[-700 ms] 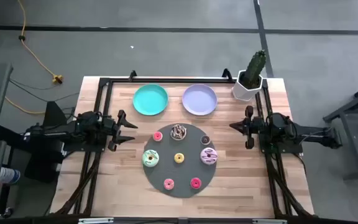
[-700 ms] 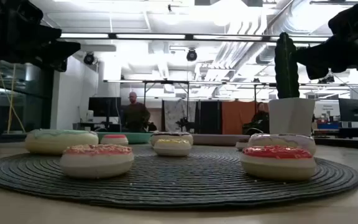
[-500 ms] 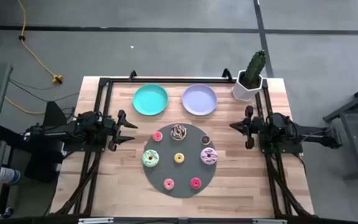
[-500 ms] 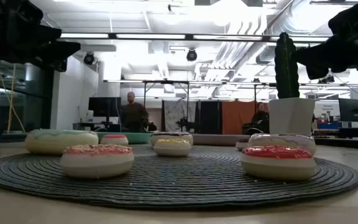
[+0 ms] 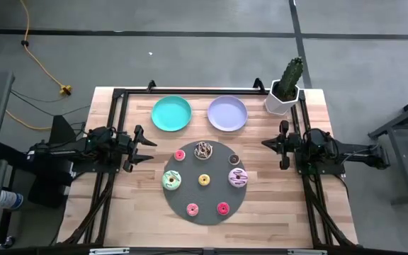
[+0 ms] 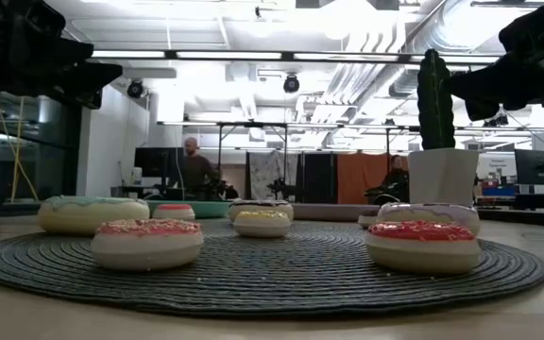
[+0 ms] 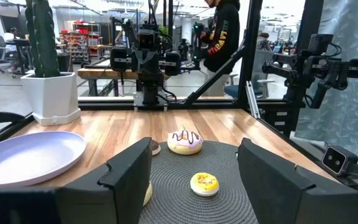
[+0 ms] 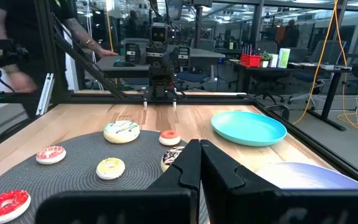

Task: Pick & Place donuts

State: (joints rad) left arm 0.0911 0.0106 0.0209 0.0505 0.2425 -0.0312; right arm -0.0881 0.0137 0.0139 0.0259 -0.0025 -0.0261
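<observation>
Several toy donuts lie flat on a big dark grey disc (image 5: 205, 193) at mid-table: chocolate-sprinkled (image 5: 203, 149), green-iced (image 5: 171, 180), pink-striped (image 5: 238, 178), and small yellow (image 5: 204, 180), red (image 5: 222, 208), pink (image 5: 192, 209) and brown (image 5: 234, 159) ones. My left gripper (image 5: 151, 150) hovers open and level at the disc's left, pointing toward it, nothing between its fingers (image 7: 126, 177). My right gripper (image 5: 264, 144) hovers shut at the disc's right, also pointing at it; its fingers (image 8: 199, 168) partly hide the chocolate-sprinkled donut (image 8: 170, 157).
A teal plate (image 5: 171, 113) and a lilac plate (image 5: 227, 113) sit behind the disc near the far edge. A potted cactus (image 5: 285, 86) stands at the far right corner. Bare wood lies at either side of the disc and along the near edge. People move in the room beyond.
Neither arm nor any donut has moved. A person's hand beside the table's left side has drawn out of the high view.
</observation>
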